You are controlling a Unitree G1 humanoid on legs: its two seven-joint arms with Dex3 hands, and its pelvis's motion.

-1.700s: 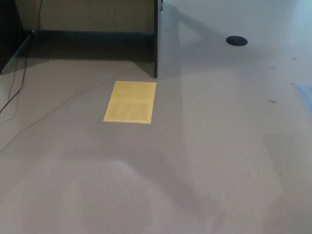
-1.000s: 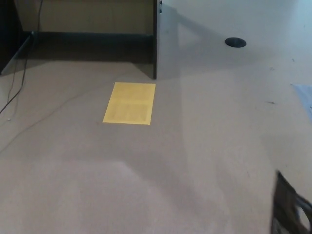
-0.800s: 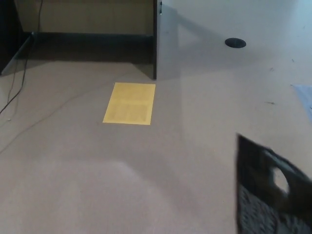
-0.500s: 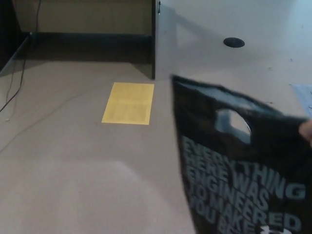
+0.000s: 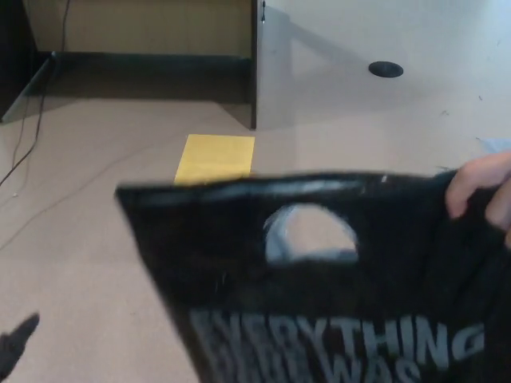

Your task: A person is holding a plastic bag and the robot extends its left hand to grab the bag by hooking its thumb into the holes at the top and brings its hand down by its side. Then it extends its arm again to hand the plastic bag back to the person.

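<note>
- Head view: only a dark tip of the left robot hand [image 5: 16,341] shows at the lower left edge of the picture, over the table; I cannot tell whether its fingers are spread or pressed together. It touches nothing visible and sits well apart from the bag.
- The right robot hand does not show.
- The black plastic bag [image 5: 239,263] fills the lower middle and right of the picture, held up flat toward the camera. Its top edge runs nearly level from the left corner to the right side.
- A rounded handle hole [image 5: 310,233] sits just under the top edge near its middle; pale table shows through it.
- White block letters across the bag read "EVERYTHING", with a second line cut off by the bottom edge.
- A person's hand [image 5: 483,187] grips the bag's upper right corner, fingers curled over the top edge.
- Behind the bag, a yellow sheet [image 5: 214,157] lies flat on the beige table [image 5: 88,215], partly covered by the bag's top edge.
- A dark cable [image 5: 28,128] trails across the table on the left; a dark desk panel [image 5: 255,64] stands upright beyond the sheet.
- Open table lies between the robot hand tip and the bag's left corner.
</note>
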